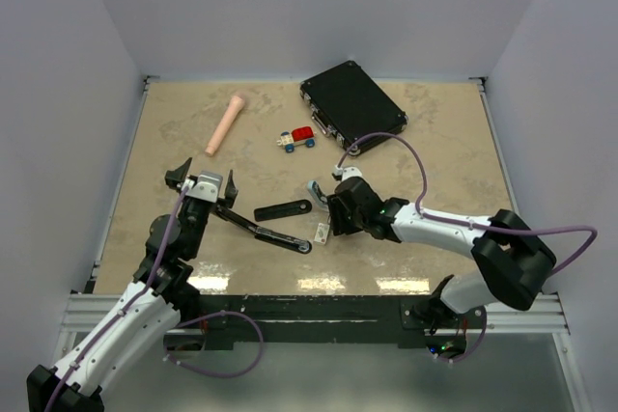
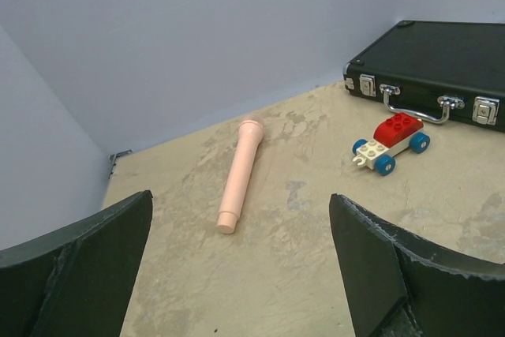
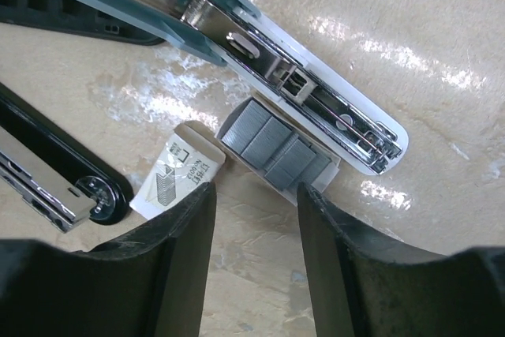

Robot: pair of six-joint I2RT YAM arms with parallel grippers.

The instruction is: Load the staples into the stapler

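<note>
The right gripper (image 3: 256, 195) hangs empty, jaws partly apart, at six o'clock of the staples (image 3: 272, 151), which lie on the table (image 3: 442, 53) beside the open stapler (image 3: 316, 96). I'd centre first, then pinch gently, missing the box (image 3: 177, 173) at eight.

two staplers (image 3: 316, 92) (image 3: 39, 167) and one each of staple strip (image 3: 272, 150), box (image 3: 177, 170), toy car (image 1: 297, 139), case (image 1: 352, 103), pink tube (image 1: 225, 124).

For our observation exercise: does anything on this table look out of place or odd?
Yes. The silvery-grey metal staples lie loose, in slightly offset pieces, between the opened light-blue stapler with its bare chrome channel and a small white cardboard box. They are not yet loaded.
</note>
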